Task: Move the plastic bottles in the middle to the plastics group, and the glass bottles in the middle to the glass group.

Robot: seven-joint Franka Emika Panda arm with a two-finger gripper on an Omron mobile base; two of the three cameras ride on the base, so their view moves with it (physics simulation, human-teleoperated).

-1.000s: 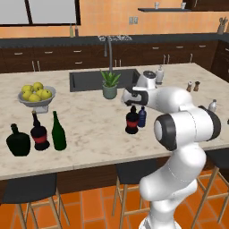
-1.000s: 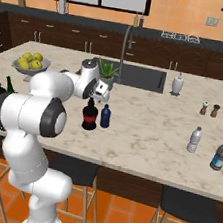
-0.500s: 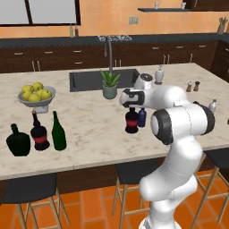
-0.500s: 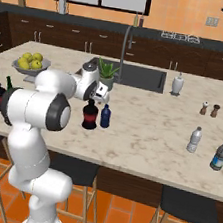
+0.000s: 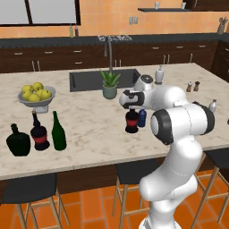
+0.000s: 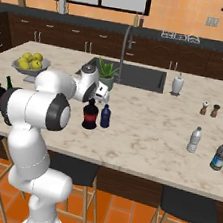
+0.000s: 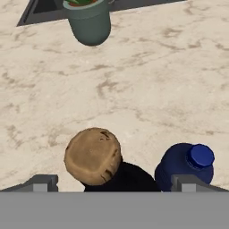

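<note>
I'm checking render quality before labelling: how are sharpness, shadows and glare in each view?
Left base view: even, flat light, soft detail, faint shadows under the green wine bottle. Right base view: equally even, no glare on the marble counter; the clear bottle is small but readable. Hand view: close and slightly soft; the cork-topped dark bottle and dark-blue bottle are cut off at the bottom.

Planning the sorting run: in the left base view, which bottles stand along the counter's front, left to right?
Squat black-green flask → round dark bottle with red label → tall slim green bottle → second round dark red-labelled bottle → small dark-blue bottle.
</note>
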